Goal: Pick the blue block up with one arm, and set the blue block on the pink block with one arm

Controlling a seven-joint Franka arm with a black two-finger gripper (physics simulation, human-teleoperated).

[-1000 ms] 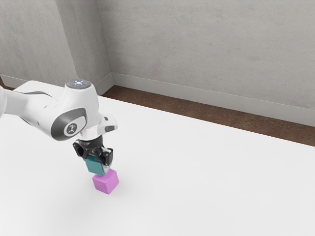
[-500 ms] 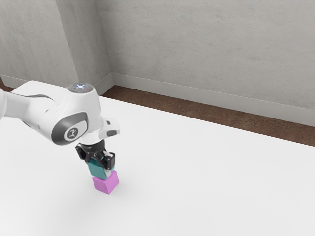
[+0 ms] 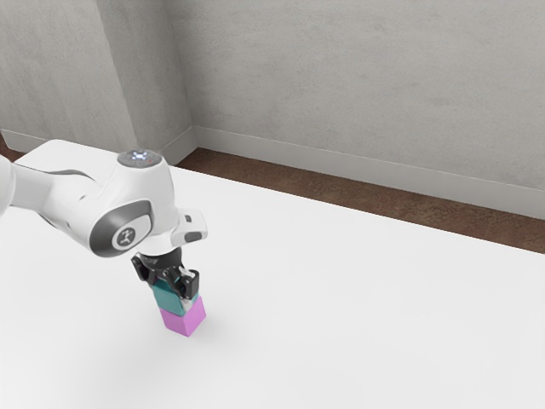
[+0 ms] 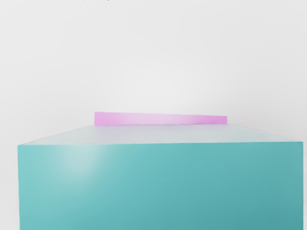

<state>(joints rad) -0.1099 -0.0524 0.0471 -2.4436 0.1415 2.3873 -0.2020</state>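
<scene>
The blue block, teal in colour, is held in my gripper, whose black fingers are shut on its two sides. It sits right on top of the pink block, which rests on the white table toward the exterior view's lower left. Whether the two blocks touch I cannot tell. In the wrist view the blue block looms large just under my hand, and a thin strip of the pink block shows beyond its far edge.
The white table stretches wide toward the exterior view's right. A brown floor strip and grey walls lie beyond the table's far edge.
My gripper has come down and toward the exterior view's right with the blue block, from beside and above the pink block to directly on top of it.
</scene>
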